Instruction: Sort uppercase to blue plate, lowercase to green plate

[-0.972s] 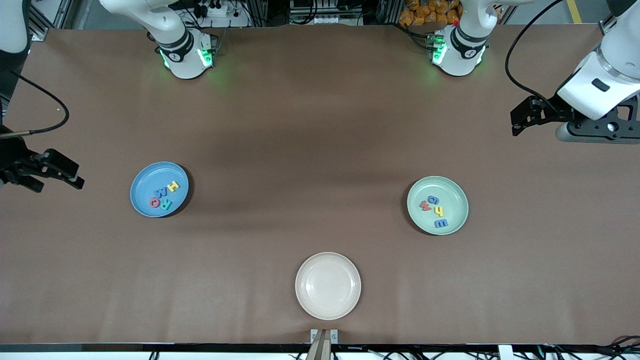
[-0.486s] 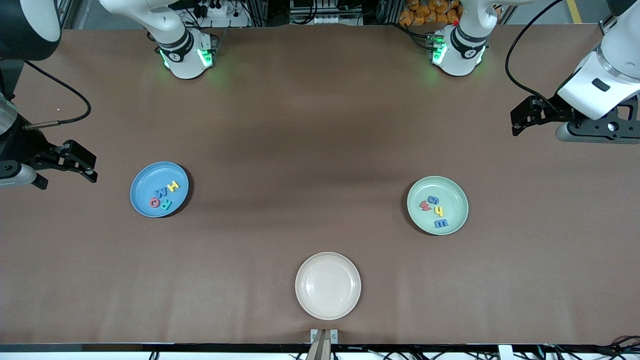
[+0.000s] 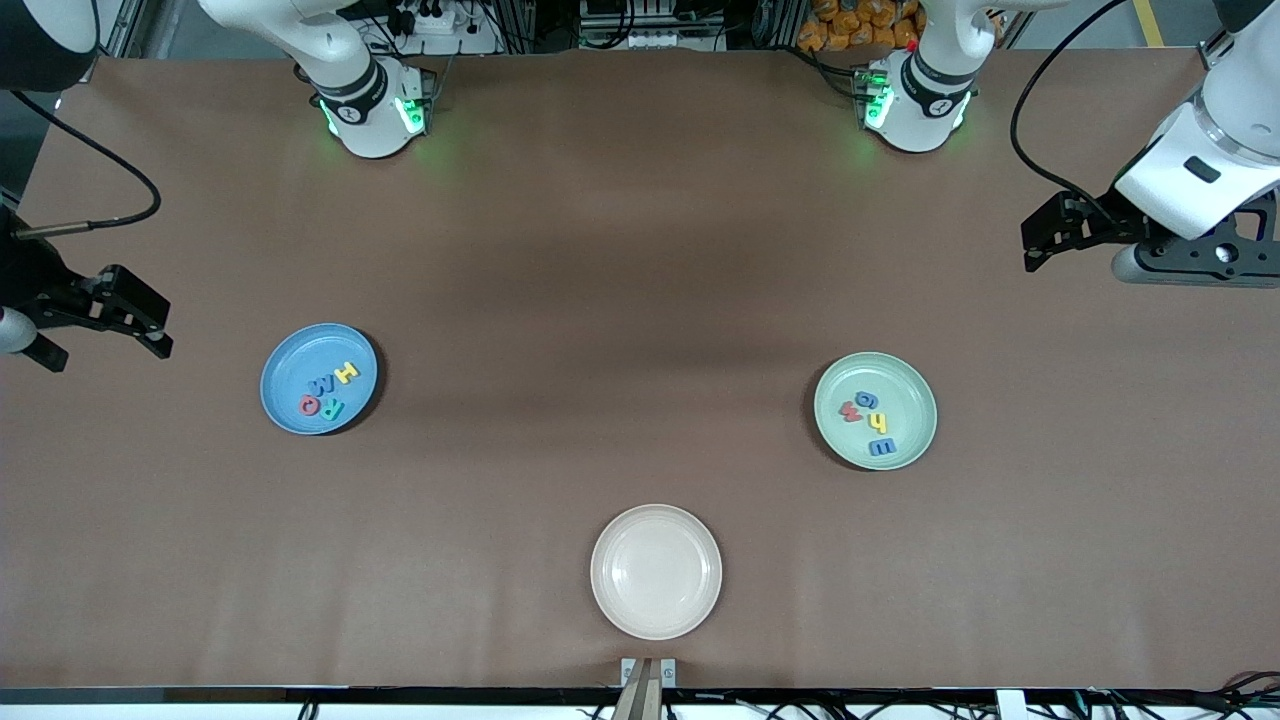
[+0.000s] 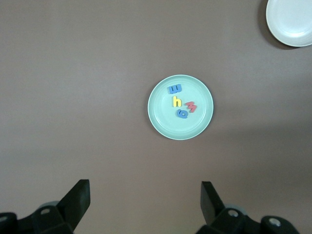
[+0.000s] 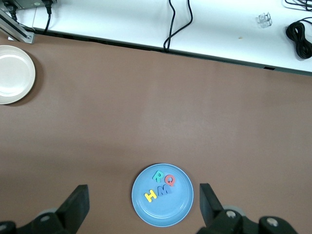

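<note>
The blue plate [image 3: 285,400] [image 5: 165,212] holds the uppercase letters: yellow H [image 3: 346,373], blue M [image 3: 322,385], green R [image 3: 333,408] and red Q [image 3: 309,405]. The green plate [image 3: 910,385] [image 4: 165,124] holds the lowercase letters: blue g [image 3: 866,399], red w [image 3: 851,410], yellow h [image 3: 877,422] and blue m [image 3: 881,447]. My right gripper [image 3: 106,355] [image 5: 144,187] hangs open and empty over the table's right-arm end, beside the blue plate. My left gripper [image 3: 1035,245] [image 4: 145,187] waits open and empty, high over the left-arm end.
A cream plate [image 3: 655,610] [image 4: 292,34] [image 5: 12,90] with nothing in it sits near the table's front edge, between the two other plates. Past the table edge, the right wrist view shows a white surface with black cables [image 5: 171,24].
The right gripper swung a little toward the blue plate, then drew back toward the table's end. The left arm, the plates and the letters have not moved.
</note>
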